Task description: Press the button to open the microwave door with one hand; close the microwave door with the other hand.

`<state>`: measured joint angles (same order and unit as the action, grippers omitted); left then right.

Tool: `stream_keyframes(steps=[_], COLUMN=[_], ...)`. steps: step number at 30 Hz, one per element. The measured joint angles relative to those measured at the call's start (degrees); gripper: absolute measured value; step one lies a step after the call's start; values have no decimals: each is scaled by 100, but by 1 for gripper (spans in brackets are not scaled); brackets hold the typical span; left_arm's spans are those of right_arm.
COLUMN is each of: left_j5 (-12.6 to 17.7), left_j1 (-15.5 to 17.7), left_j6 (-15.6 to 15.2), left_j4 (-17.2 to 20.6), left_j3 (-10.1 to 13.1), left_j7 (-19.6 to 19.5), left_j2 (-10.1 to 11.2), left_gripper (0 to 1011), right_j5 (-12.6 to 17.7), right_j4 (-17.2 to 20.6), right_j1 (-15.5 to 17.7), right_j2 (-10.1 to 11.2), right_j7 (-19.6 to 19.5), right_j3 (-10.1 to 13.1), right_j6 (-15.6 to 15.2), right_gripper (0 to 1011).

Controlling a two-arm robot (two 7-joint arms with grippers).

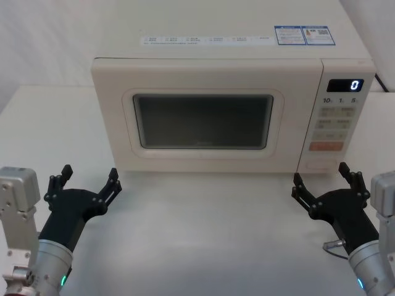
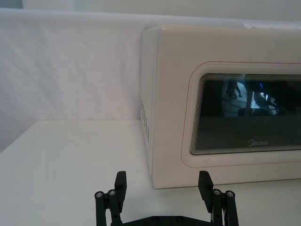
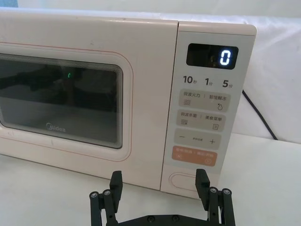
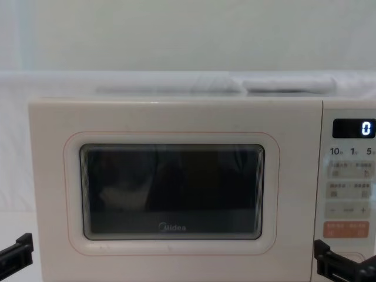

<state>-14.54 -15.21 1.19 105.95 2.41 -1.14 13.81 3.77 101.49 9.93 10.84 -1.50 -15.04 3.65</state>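
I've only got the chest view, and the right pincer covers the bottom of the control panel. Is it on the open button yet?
Observer: No. The right wrist view shows the right pincer open and short of the button, roughly lined up with it.
Operator: Where is the left one?
Observer: In the head view the left pincer is open over the table, in front of the left end of the microwave door and not touching it.
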Motion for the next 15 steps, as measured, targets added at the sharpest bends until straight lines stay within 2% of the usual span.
stream_keyframes(steps=[15], left_j5=[0], left_j1=[0], left_j6=[0], left_j4=[0], left_j3=[0], left_j7=[0], left_j2=[0], left_gripper=[1001], right_j5=[0], right_j4=[0], right_j1=[0], right_j2=[0], right_j7=[0], right_j3=[0], right_j6=[0], right_gripper=[1002])
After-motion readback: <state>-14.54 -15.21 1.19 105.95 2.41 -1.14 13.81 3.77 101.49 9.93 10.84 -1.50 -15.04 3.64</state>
